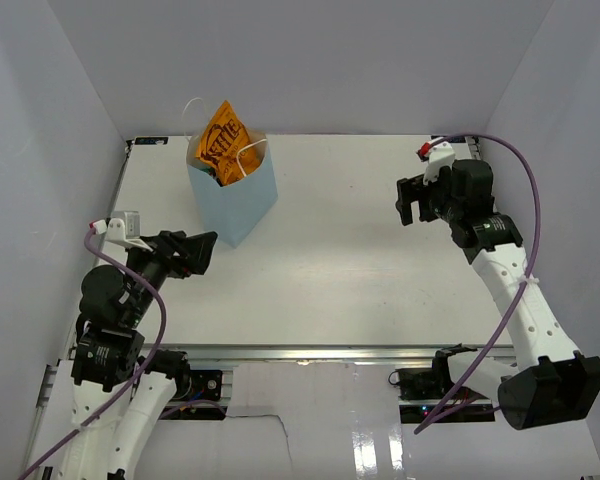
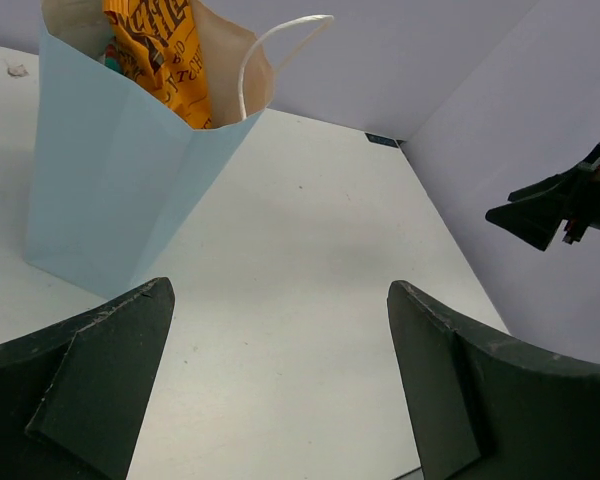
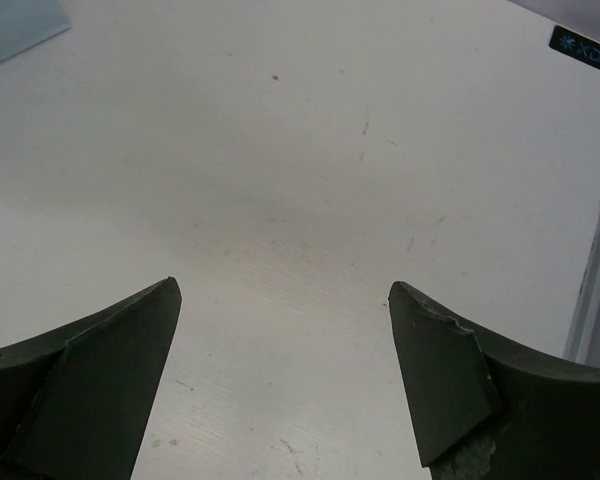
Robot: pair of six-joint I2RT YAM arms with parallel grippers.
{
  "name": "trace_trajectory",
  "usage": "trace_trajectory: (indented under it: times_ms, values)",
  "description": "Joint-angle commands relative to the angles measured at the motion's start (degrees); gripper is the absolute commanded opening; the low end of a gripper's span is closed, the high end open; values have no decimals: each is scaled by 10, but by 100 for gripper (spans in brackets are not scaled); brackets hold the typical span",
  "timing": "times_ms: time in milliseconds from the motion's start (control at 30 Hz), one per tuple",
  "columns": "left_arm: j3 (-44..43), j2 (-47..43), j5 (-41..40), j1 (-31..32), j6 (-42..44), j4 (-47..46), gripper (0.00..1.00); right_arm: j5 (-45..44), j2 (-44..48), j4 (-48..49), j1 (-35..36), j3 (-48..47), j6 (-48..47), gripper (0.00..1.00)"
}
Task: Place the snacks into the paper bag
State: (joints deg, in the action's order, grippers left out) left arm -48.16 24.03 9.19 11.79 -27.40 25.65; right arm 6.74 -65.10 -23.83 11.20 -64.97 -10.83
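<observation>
One paper bag (image 1: 242, 205) is standing upright at the far left of the table (image 1: 380, 280), its long axis running vertical and its mouth facing up, with two thin white handles (image 2: 280, 40) looping above the rim. One large orange crisp bag (image 1: 223, 135) is sitting inside it on end, long axis close to vertical, one corner poking above the rim. A sliver of a second packet is showing beside it in the left wrist view, too hidden to name. Two grippers are hovering over bare table: the left gripper (image 1: 208, 252) is facing the bag from just beside it, fingers spread wide and holding nothing; the right gripper (image 1: 410, 205) is hanging well apart at the far right, fingers likewise spread and empty.
</observation>
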Motion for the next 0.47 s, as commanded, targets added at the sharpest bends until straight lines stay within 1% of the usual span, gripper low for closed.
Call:
trace_trajectory:
  times_ms: [0, 33, 200, 433]
  values:
    - [9, -11, 21, -2, -22, -17, 98, -88, 28, -4, -4, 26, 12, 90]
    - [6, -9, 28, -3, -21, -11, 98, -98, 32, -4, -4, 34, 28, 90]
    - [-4, -15, 30, -3, -23, 7, 98, -125, 50, -6, -4, 40, 50, 90]
    - [7, -49, 19, -2, -42, 20, 98, -146, 58, 6, -4, 58, 33, 90]
